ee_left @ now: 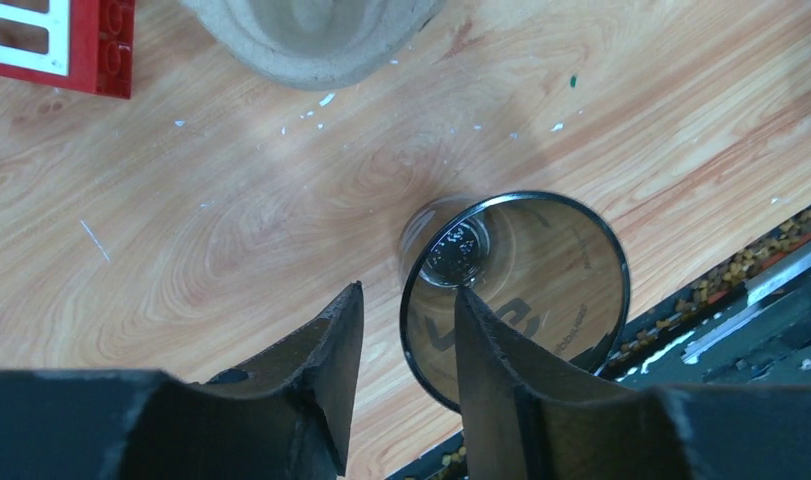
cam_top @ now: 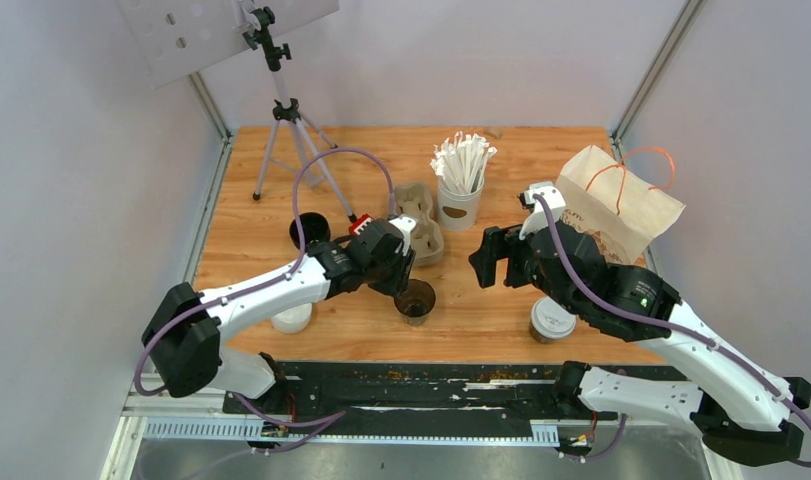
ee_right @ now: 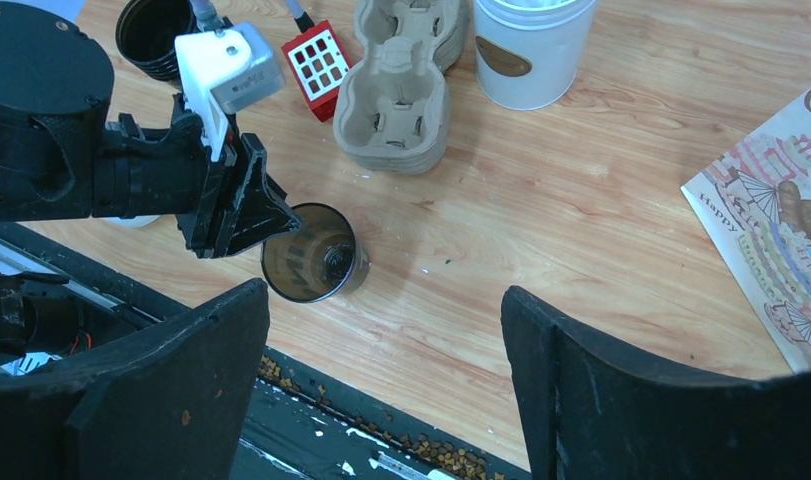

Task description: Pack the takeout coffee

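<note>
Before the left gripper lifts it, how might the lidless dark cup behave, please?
The lidless dark cup looks empty, so probably light. Its wall seems thin and translucent; a rim pinch may flex it. Upright on the smooth table, a high nudge might tip it.

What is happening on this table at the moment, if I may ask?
The left gripper is at a lidless dark cup near the front edge of the table, its fingers straddling the rim loosely, not pinching it. The right gripper hangs open and empty nearby. A lidded cup stands by the right arm, and the pulp tray holds no cups.
</note>
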`<state>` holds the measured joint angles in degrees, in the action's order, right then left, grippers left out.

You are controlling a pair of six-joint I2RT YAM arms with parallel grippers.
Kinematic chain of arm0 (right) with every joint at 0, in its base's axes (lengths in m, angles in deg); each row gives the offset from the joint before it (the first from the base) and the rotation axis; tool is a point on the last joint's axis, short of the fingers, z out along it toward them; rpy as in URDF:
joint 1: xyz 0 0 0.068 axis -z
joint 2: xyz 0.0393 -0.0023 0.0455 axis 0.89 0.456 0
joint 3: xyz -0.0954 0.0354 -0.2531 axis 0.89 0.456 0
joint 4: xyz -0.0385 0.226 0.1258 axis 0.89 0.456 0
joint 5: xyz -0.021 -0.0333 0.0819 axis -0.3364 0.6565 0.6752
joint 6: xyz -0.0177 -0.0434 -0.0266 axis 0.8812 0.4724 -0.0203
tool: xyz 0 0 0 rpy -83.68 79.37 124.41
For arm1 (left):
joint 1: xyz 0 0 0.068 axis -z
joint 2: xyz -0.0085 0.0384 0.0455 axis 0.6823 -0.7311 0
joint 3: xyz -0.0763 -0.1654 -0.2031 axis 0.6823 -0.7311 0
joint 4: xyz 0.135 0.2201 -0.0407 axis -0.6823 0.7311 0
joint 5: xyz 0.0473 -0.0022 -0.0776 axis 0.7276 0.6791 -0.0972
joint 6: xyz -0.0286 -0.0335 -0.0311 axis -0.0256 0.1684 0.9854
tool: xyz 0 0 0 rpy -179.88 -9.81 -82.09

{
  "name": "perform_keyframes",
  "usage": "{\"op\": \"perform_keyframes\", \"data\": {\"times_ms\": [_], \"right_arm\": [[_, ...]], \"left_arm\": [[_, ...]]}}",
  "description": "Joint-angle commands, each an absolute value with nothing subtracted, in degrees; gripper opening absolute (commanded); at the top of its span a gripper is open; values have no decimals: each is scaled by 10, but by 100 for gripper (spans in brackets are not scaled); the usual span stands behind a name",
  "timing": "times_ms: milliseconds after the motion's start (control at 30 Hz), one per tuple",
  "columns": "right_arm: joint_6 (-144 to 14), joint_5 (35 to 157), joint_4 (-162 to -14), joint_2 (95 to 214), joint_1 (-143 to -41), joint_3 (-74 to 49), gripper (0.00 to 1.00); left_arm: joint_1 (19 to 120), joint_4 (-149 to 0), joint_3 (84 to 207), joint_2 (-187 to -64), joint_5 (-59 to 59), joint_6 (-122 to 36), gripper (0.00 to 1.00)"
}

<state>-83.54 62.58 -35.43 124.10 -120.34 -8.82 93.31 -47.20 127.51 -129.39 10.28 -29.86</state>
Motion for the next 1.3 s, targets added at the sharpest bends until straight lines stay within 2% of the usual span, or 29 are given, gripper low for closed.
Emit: {"op": "perform_keyframes", "data": {"times_ms": [0,67,200,233,533,733,933,1267], "right_arm": [[-847,635,-356,1245,-1205,-101,86],[-850,641,-359,1245,-1206,-96,86],[-853,651,-362,1247,-1206,-89,87],[-853,653,-364,1248,-1206,-88,87],[-857,663,-392,1249,-1205,-68,87],[-866,681,-418,1256,-1205,-57,87],[-860,684,-424,1276,-1205,-70,87],[-867,690,-448,1286,-1205,-48,87]], "left_arm": [[936,-451,1335,-1288,127,-293,54],[936,-416,1358,-1284,150,-290,66],[936,-368,1384,-1252,213,-275,97],[936,-362,1388,-1243,227,-273,99],[933,-229,1431,-1200,402,-234,100],[848,-189,1400,-1168,374,-166,100],[753,-122,1349,-1135,404,-91,97],[639,-98,1219,-1051,387,19,80]]}}
